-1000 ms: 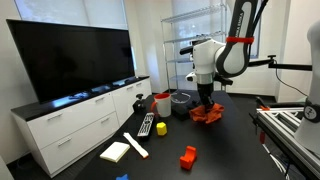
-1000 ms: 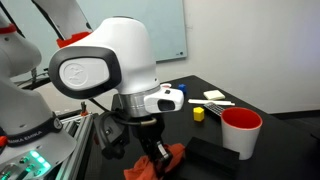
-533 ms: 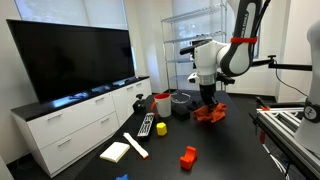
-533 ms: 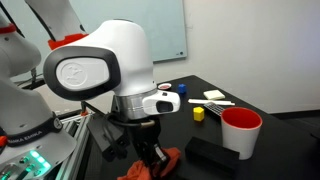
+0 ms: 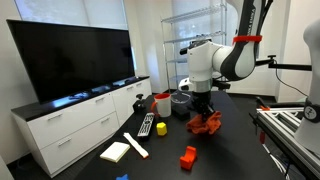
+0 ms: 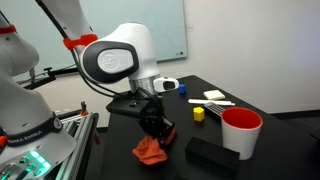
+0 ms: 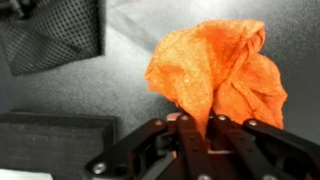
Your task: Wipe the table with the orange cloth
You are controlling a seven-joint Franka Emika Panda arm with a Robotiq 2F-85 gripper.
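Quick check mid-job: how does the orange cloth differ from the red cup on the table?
The orange cloth is a soft, crumpled heap; the red cup is rigid and stands upright with its mouth open. The cloth is pinched by the gripper; the cup stands free, untouched. The cloth is orange, the cup a deeper red. Both sit on the black table.

Daylight pours through the tall white window (image 5: 60, 10) at eleven o'clock in an exterior view, blowing it out. The glossy black tabletop (image 6: 205, 128) shows faint sheen. The wrist view is soft and grainy, with the crumpled orange cloth (image 7: 215, 70) evenly lit.
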